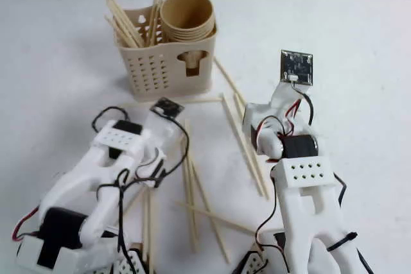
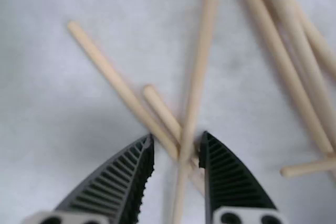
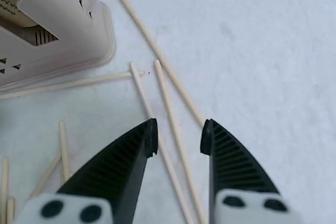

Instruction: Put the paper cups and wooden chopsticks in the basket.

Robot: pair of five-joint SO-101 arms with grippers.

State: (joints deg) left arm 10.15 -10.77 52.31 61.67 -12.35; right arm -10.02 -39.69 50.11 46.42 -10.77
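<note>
While the paper cups point(image 1: 187, 12) sit in the basket point(image 1: 166, 68), loose chopsticks point(image 1: 244, 145) lie on the table point(image 1: 359, 43), so left jaws, spread astride crossed sticks point(image 2: 196, 82), must pinch next; right jaws hang spread too.

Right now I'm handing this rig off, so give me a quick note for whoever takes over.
Left end effector: open, low over crossed chopsticks, one between its jaws.
Right end effector: open above two table chopsticks.
Done: paper cups stacked in the basket, with several sticks beside them.
Left: many loose chopsticks lie on the table and need picking up.
</note>
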